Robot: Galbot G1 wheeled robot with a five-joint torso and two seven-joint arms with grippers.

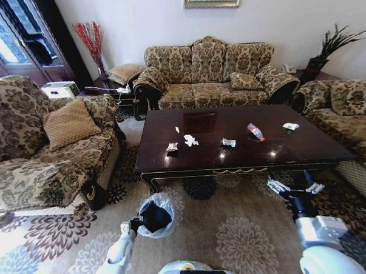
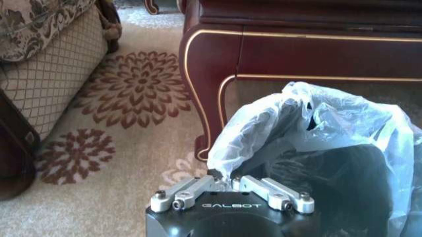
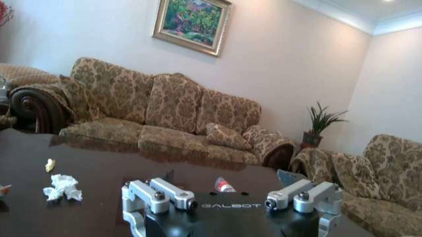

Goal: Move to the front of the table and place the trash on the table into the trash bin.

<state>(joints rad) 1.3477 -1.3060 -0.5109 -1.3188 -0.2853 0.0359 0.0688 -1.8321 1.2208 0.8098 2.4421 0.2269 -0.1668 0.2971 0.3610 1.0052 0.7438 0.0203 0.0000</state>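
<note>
Left gripper (image 2: 228,183) pinched on the trash bin (image 1: 155,216) bag rim, holding it on the carpet off the worktop (image 1: 281,154) front-left corner for drops. Right gripper (image 3: 231,197) spread wide, empty, at front-right edge. Trash: paper (image 1: 190,140), wrappers (image 1: 229,143), bottle (image 1: 256,132) mid-worktop. Sofas (image 1: 210,72) hem in both sides.

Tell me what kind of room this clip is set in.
Most likely a home living room: patterned sofas surround a low dark coffee table on a floral carpet, with a framed painting on the wall.
</note>
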